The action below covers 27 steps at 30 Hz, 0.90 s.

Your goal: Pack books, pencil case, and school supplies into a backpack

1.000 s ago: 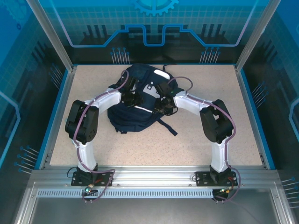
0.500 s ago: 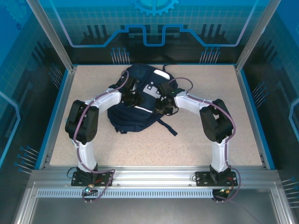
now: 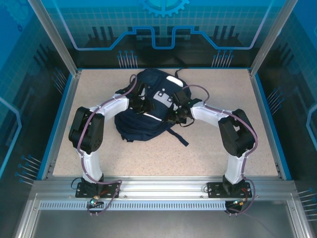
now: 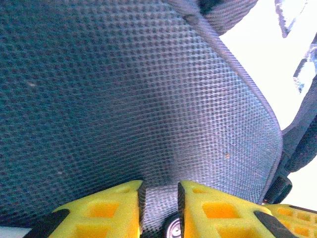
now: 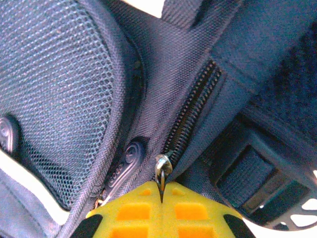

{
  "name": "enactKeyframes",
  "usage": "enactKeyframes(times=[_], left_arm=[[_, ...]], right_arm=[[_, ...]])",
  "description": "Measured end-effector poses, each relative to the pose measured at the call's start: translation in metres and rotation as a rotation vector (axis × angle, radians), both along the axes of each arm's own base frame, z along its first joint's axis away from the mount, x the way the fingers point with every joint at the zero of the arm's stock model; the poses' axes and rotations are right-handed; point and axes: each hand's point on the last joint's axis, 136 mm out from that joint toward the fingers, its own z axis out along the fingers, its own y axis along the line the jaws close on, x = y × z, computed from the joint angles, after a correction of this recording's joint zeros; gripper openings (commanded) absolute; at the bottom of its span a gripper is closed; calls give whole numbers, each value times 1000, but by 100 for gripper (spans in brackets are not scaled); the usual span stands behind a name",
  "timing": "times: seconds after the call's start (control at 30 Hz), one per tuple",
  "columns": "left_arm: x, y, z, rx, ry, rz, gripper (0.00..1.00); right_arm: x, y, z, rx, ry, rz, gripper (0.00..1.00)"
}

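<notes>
The navy backpack lies in the middle of the table, between both arms. My left gripper rests on its left upper part. Up close, its yellow fingers stand a narrow gap apart, with the backpack's mesh fabric lying flat beyond them. My right gripper is at the bag's right side. Its jaws are shut on a small metal zipper pull at the lower end of the dark zipper. The books, pencil case and school supplies are out of view.
A dark strap trails from the bag toward the near right on the speckled tabletop. A rubber-tabbed second pull sits just left of the held one. A blue rim and metal posts bound the table.
My right gripper has closed on the zipper pull, and the right arm's elbow has swung out to the right. The left arm has stayed put on the bag.
</notes>
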Motion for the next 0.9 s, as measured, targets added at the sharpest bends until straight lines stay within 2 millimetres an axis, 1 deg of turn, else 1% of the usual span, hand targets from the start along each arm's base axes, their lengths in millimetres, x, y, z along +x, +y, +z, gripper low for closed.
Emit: enactKeyframes(times=[0.17, 0.23, 0.3, 0.37, 0.47, 0.57, 0.8, 0.9], left_arm=[[-13, -30, 1, -12, -9, -81, 21], [-15, -41, -6, -7, 3, -102, 19], [-13, -47, -17, 5, 21, -108, 17], [-13, -48, -25, 8, 46, -94, 16], [-12, -48, -25, 3, 63, -71, 14], [-11, -48, -27, 1, 80, -52, 13], [-13, -42, -31, 17, 112, -6, 11], [-14, -41, -31, 19, 119, 0, 10]], right_arm=[[-13, 11, 1, 107, 31, 53, 0], [-18, 16, -1, 157, 47, 63, 0], [-21, 17, -3, 200, 51, 57, 0], [-22, 16, -5, 238, 51, 40, 0], [-24, 17, -6, 291, 32, 2, 0], [-25, 23, -6, 335, 19, -30, 0], [-33, 52, 0, 383, -13, -48, 0], [-39, 58, -3, 385, -20, -58, 0]])
